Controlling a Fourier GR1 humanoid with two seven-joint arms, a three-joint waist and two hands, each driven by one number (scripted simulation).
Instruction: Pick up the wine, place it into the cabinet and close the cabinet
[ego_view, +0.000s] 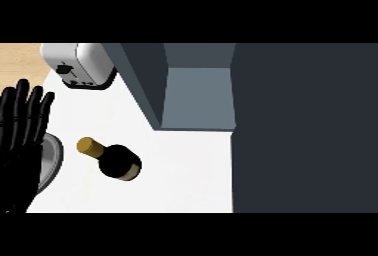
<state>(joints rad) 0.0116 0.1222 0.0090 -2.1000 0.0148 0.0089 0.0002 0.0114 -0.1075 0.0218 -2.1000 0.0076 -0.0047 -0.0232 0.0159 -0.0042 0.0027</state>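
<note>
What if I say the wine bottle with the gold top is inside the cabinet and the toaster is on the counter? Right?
Not quite. The head view shows the wine bottle with the gold top outside the cabinet, on the counter near it. The toaster is on the counter, as you said.

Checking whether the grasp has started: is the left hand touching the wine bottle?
Apart. The head view shows a strip of white counter between the open left hand at the left edge and the wine bottle.
</note>
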